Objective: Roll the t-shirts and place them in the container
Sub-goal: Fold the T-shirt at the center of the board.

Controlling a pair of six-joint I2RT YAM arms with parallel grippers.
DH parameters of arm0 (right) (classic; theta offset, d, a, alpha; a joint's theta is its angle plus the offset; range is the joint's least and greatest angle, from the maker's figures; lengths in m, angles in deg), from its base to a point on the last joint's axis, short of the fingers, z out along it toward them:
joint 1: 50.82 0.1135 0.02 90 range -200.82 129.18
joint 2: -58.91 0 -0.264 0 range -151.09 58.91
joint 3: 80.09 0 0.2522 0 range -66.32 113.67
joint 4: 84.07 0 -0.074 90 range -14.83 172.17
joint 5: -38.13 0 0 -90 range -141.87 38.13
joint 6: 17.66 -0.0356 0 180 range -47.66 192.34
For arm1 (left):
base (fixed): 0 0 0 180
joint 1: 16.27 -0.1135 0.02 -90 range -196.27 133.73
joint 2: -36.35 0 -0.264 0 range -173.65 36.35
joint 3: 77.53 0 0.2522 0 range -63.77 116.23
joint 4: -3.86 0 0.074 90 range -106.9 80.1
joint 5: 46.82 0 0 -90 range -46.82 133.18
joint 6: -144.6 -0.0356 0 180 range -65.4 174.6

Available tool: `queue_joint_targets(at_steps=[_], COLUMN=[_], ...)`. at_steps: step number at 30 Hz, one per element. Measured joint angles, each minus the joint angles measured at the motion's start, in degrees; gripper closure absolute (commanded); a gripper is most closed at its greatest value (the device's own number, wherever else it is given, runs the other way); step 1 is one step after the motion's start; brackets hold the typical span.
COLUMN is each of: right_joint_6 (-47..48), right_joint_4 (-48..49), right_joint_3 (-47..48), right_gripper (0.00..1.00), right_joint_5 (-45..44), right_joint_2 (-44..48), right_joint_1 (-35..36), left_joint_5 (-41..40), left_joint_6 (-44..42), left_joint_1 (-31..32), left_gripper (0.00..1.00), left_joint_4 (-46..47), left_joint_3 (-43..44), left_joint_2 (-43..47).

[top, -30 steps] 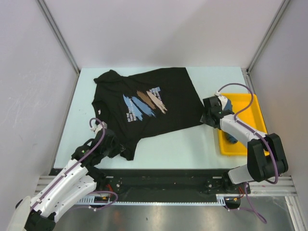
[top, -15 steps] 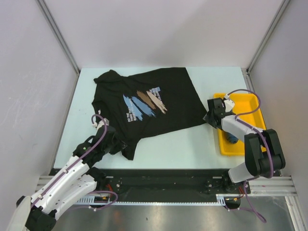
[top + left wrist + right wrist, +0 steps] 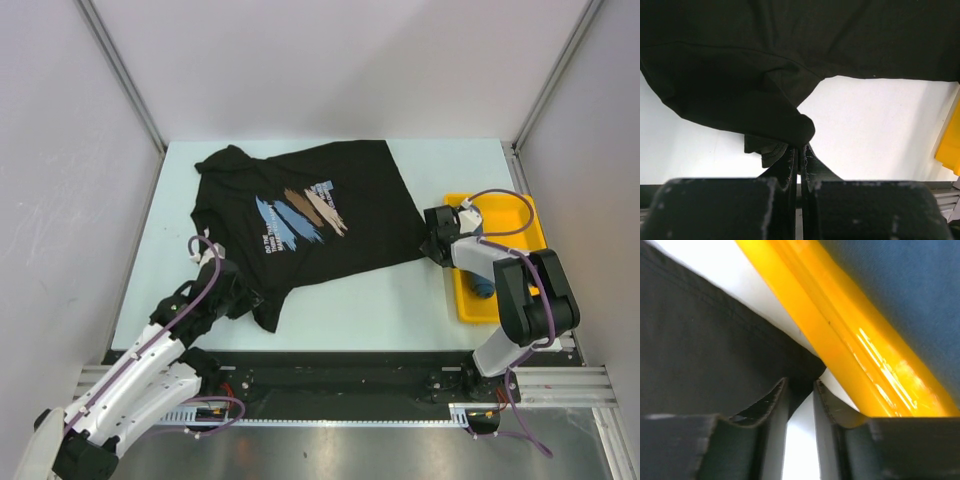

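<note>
Count: two t-shirts, one tray.

Black t-shirt [image 3: 300,215] lies spread, print up, on the white table [image 3: 380,300].

Teal t-shirt [image 3: 900,290] is rolled up inside the yellow tray [image 3: 467,306] at the table's right edge; nothing else shows in the tray.

My left gripper [image 3: 800,150]: fingers pressed together on the near hem of the black t-shirt, cloth pinched between them.

My right gripper [image 3: 801,385]: narrow gap between the fingers, with the black t-shirt's right corner at the tips, just beside the tray rim. I cannot tell whether they grip it.
</note>
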Motion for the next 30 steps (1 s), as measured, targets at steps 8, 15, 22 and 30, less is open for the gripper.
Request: queue_joint_targets(at_steps=[8,15,22,30], right_joint_6=[1.9,8.1,12.8,16.8], right_joint_4=[-0.3,-2.0,-1.1,1.0], right_joint_3=[0.5,8.2,17.6,25.8], right_gripper=[0.89,0.95,0.95,0.95], right_joint_5=[-2.3,-3.2,-1.2,3.6], right_joint_2=[-0.5,-1.3,-7.4,-15.0], right_joint_1=[0.5,2.2,2.1,1.1], left_joint_5=[-1.6,-3.7,-4.2,-3.8], left_joint_6=[-1.0,-1.9,-3.1,-4.1], left_joint_1=[-0.9,-3.1,-8.8,-15.9], left_gripper=[1.00,1.00,1.00,1.00], left_joint_4=[-0.7,0.7,4.8,8.8], left_joint_3=[2.2,6.8,12.0,19.8], left_joint_2=[-0.2,-5.1,-16.0,-28.9])
